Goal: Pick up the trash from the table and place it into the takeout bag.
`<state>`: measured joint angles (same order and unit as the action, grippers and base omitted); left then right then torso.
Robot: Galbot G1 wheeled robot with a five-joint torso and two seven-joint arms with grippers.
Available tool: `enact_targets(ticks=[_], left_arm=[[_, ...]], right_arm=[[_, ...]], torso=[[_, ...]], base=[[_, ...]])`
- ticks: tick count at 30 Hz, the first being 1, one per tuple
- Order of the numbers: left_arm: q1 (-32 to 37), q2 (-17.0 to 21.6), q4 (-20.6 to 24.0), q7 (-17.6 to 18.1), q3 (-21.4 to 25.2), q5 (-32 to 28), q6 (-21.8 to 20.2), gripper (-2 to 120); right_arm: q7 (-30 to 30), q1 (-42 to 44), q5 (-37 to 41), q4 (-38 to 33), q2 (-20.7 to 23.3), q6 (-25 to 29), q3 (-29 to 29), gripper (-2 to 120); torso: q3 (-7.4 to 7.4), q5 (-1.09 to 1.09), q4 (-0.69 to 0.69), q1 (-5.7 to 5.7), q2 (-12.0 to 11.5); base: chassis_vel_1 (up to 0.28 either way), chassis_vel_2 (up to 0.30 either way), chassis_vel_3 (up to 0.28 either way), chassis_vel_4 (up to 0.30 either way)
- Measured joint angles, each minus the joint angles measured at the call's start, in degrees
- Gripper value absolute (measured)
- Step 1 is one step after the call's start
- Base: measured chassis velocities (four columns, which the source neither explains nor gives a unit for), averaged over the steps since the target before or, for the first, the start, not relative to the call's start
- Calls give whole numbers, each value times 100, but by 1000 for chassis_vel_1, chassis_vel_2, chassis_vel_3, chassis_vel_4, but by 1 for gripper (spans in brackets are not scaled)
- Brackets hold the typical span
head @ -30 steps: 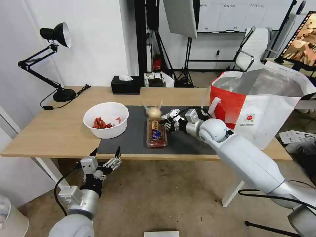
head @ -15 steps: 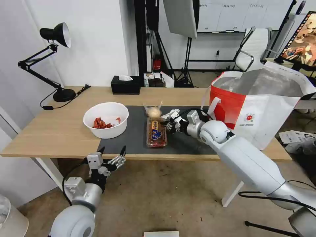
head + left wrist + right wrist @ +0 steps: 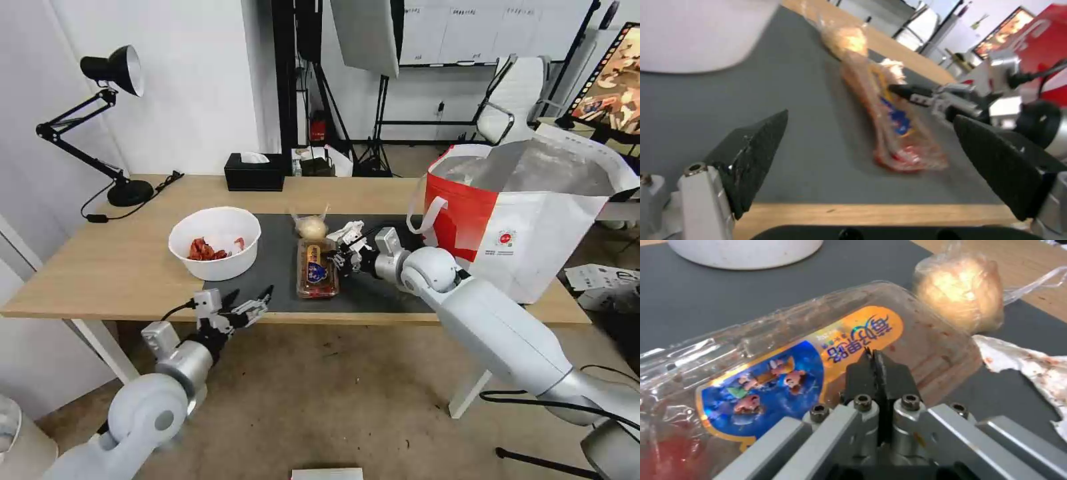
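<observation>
The right gripper's (image 3: 874, 355) fingers (image 3: 345, 256) are pressed together with nothing between them, their black tips resting against the label side of the clear plastic food tray (image 3: 809, 350). That tray lies on the dark grey mat (image 3: 280, 267) near the middle of the surface (image 3: 113, 267). At twelve o'clock from the tray, touching its far end, sits the small clear bag with a beige lump (image 3: 311, 227). At about one o'clock from the tray, just beyond the right fingers, lies the crumpled white tissue (image 3: 348, 232), stained with red specks. The white round bowl (image 3: 215, 243) holding red shells stands at nine to ten o'clock from the tray, overlapping the mat's left edge. The takeout bag (image 3: 533, 220) stands open at three o'clock, at the surface's right end, foil lining showing.

The left gripper (image 3: 250, 298) hovers at the near edge of the surface, at eight o'clock from the tray, its fingers (image 3: 751, 156) spread wide apart and empty, pointing toward the tray.
</observation>
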<state>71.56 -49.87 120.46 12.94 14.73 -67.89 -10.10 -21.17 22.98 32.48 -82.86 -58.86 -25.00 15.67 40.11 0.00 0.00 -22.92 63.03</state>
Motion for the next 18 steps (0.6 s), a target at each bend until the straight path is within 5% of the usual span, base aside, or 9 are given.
enact_targets(ticks=[12, 18], left_arm=[[-1439, -112, -906, 353, -605, -2006, -625, 100], [-1935, -255, -1238, 451, -834, -2314, -976, 100]], right_arm=[[36, -3, 69, -26, 37, -10, 15, 0], [56, -5, 71, -63, 63, -11, 14, 0]], torso=[[0, 0, 0, 0, 0], [0, 0, -1, -1, -1]], base=[[0, 0, 0, 0], [0, 0, 0, 0]])
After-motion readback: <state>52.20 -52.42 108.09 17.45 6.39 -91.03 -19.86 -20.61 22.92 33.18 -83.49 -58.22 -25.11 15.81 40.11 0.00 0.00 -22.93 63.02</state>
